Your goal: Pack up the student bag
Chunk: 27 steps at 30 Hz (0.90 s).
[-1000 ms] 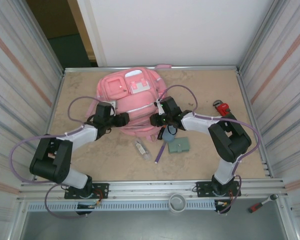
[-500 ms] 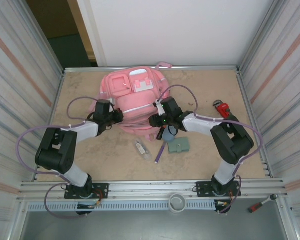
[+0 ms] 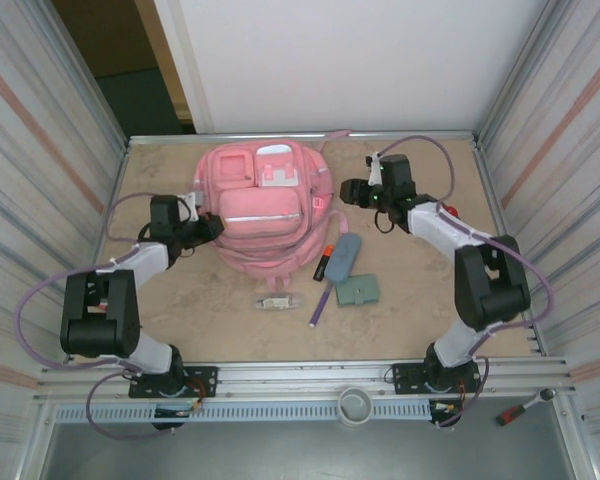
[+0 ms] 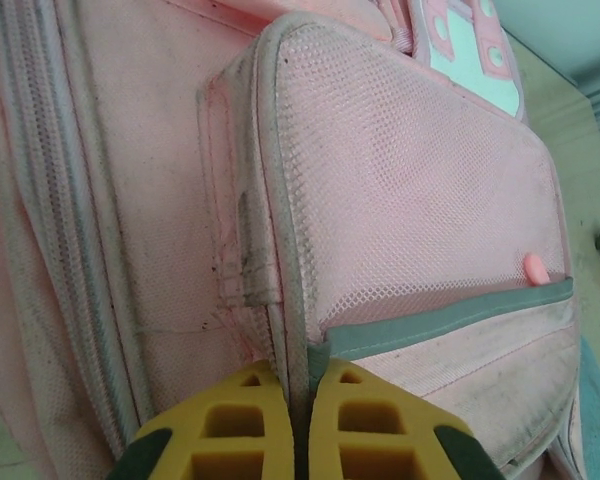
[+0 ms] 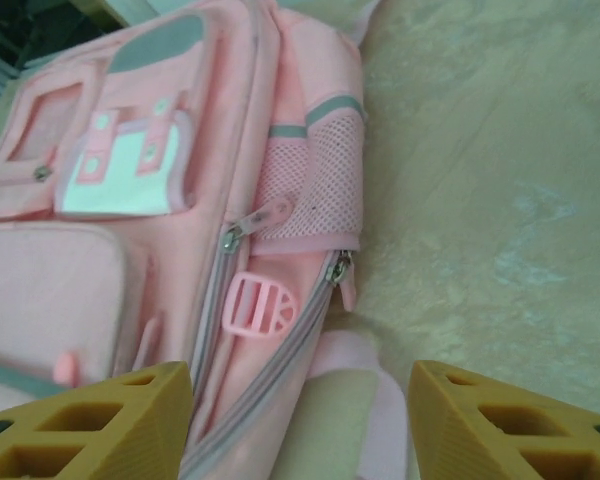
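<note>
Student bag: flat on table, far middle, pockets up. Left claw pressed together, pinching pocket seam on bag's left side. Right claw spread wide, near bag's right side, apart from it. Just beside bag's near edge: pouch, marker, pen, green case, small bottle.

Right fingers have swung out, spread wide, beside the student bag; left fingers slid to its left edge, the bag's settled squarer, little bottle spun sideways
</note>
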Tool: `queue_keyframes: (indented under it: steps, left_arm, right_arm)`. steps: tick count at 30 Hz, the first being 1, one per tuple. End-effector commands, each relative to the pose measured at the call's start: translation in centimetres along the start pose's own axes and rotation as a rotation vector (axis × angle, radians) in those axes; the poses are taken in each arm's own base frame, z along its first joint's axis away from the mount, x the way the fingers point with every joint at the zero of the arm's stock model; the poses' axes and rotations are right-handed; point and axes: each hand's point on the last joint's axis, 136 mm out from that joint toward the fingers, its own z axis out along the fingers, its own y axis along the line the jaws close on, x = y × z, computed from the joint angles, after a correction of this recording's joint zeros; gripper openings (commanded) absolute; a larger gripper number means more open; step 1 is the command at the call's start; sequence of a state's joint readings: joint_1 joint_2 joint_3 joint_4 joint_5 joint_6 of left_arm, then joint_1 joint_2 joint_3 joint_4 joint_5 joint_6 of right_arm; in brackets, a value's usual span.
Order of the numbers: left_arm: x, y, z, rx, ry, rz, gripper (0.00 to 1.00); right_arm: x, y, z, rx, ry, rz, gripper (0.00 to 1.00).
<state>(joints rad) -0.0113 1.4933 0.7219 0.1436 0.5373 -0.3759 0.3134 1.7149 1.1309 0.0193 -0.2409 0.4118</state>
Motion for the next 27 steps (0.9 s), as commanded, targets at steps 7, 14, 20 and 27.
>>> queue_keyframes:
  steps: [7, 14, 20, 27]
  left_arm:
    - [-3.4, -0.1, 0.7, 0.042, 0.057, 0.134, 0.00]
    - [-4.3, -0.1, 1.7, 0.072, 0.054, 0.126, 0.00]
    - [-5.2, 0.7, 2.6, 0.034, 0.075, 0.142, 0.00]
    - [-6.7, 1.8, 4.6, 0.023, 0.077, 0.130, 0.07]
  right_arm:
    - [2.9, -0.8, 8.3, 0.056, 0.160, 0.157, 0.57]
    - [5.6, -1.0, 10.1, 0.045, 0.230, 0.202, 0.38]
    - [6.5, 1.9, 8.2, -0.094, 0.204, 0.233, 0.06]
    - [9.6, 6.0, 4.9, -0.144, 0.212, 0.183, 0.00]
